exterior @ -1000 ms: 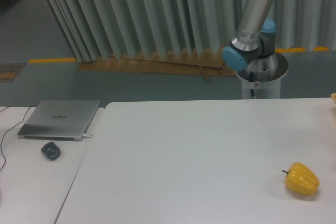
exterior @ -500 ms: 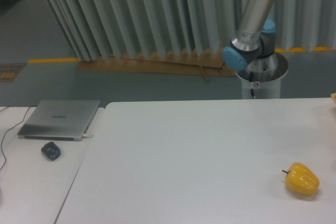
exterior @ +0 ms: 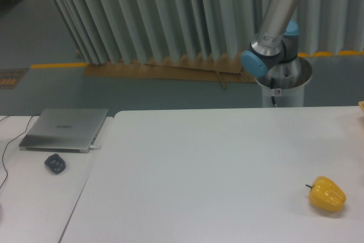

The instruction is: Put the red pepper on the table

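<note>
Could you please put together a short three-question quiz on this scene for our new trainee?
1. True or false: the yellow pepper lies near the right edge of the table.
2. Which item sits closest to the closed laptop on the side desk?
A. a dark mouse
B. a mug
C. a notebook
3. Fill in: is the arm's claw visible in this view? ____

Key
1. True. It rests on the tabletop at the right, stem pointing left.
2. A. The mouse lies just in front of the laptop.
3. No. Only the arm's base and lower links show; the rest leaves the top of the picture, and no red pepper is in sight.
</note>
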Motion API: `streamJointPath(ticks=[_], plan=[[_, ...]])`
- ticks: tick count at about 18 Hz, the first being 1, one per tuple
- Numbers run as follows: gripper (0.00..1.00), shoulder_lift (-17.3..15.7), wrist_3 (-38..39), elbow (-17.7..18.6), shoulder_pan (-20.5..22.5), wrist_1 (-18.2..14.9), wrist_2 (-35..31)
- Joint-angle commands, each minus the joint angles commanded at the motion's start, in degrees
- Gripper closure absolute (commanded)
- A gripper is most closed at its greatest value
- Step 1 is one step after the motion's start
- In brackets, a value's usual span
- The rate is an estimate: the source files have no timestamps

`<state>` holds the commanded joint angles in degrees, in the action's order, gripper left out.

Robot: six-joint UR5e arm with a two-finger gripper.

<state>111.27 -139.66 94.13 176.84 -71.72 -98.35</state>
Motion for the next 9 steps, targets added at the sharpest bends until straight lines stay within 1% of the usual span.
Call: streamJointPath(ticks=[2, 5, 8, 9], plan=[[0.15, 0.0, 0.0, 0.0, 0.0, 0.0, 0.1], [0.29, 0.0, -0.1, -0.3, 0.0, 0.0, 0.1], [0.31, -0.1, -0.2, -0.7, 0.0, -0.1, 0.1], [0.34, -0.3, -0.2, -0.7, 0.0, -0.1, 0.1]])
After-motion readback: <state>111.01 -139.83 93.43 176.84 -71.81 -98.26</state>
